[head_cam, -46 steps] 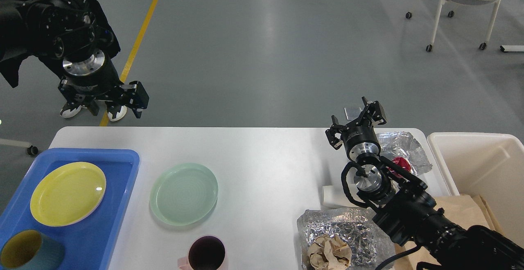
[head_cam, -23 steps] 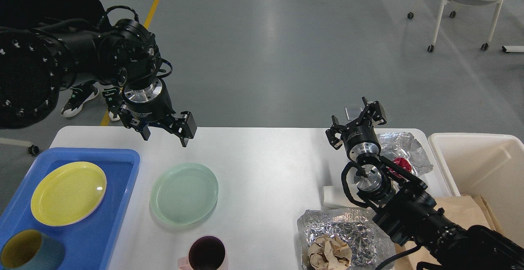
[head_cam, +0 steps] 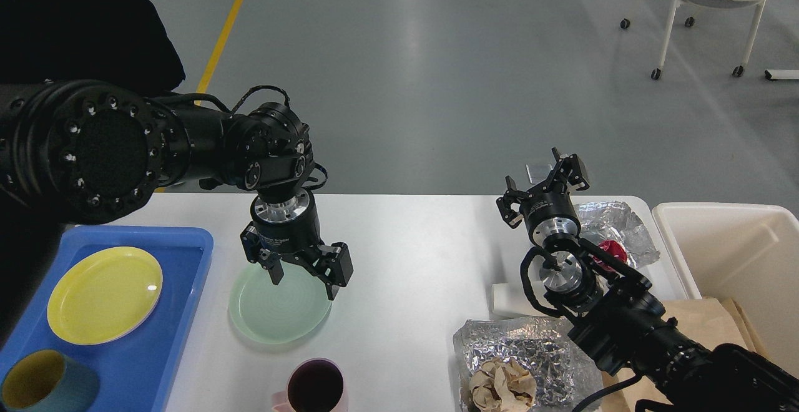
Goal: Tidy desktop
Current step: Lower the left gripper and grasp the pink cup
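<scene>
A: What's cut off?
B: Pink mug point(head_cam: 315, 387) and teal cup point(head_cam: 45, 388) both clipped by the near edge. Blue tray point(head_cam: 181, 312) runs off near-left.
A: Hidden stuff?
B: Right arm covers most of a red item point(head_cam: 615, 251) on the far foil sheet point(head_cam: 615, 225), can't ID it. White block point(head_cam: 507, 299) partly behind that arm too. Left gripper point(head_cam: 301, 276) hides the green plate point(head_cam: 278, 312) far rim.

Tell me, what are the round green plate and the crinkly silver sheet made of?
The round pale green plate looks like glazed ceramic, or maybe hard plastic: smooth, soft sheen, faint rings in the middle. The crinkly silver sheet looks like aluminium foil: shiny, mirror-like, full of sharp creases, with crumpled brown paper on it.
</scene>
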Robot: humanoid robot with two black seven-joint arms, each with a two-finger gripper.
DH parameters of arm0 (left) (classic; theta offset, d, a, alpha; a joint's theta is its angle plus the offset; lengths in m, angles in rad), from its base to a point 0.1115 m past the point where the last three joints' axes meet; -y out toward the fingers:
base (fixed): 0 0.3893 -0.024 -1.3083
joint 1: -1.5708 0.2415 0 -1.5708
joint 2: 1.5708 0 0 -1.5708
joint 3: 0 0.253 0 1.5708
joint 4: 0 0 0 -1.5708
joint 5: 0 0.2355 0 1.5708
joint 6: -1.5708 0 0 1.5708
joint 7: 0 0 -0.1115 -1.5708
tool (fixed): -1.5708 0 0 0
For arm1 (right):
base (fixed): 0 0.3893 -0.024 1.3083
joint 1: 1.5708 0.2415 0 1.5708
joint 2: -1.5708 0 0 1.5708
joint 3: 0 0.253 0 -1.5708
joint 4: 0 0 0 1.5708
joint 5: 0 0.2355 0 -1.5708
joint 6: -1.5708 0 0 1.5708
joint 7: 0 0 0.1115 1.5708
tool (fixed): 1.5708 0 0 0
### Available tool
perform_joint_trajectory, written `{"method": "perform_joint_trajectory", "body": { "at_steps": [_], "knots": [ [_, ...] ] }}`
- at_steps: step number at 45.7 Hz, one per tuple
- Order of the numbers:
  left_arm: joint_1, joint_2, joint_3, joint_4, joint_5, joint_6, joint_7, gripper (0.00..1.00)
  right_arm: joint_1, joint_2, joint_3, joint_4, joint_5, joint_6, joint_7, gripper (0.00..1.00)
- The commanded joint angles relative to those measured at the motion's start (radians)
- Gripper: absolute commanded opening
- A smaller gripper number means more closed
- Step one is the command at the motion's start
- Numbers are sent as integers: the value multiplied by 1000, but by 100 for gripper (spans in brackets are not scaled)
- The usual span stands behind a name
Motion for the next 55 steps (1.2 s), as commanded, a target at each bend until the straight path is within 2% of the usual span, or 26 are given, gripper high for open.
{"method": "perform_joint_trajectory", "body": {
  "at_steps": [1, 11, 18, 24, 55],
  "knots": [
    [10, 0, -17, -43, 1, 0, 3, 94, 0, 0, 0, 0, 0, 0, 0, 100],
    [36, 3, -14, -78, 5, 0, 7, 94, 0, 0, 0, 0, 0, 0, 0, 100],
    [67, 12, -17, -100, 3, 0, 47, 94, 0, 0, 0, 0, 0, 0, 0, 100],
    [87, 15, -14, -109, 3, 0, 55, 94, 0, 0, 0, 0, 0, 0, 0, 100],
    [200, 20, -16, -45, 8, 0, 102, 91, 0, 0, 0, 0, 0, 0, 0, 100]
  ]
}}
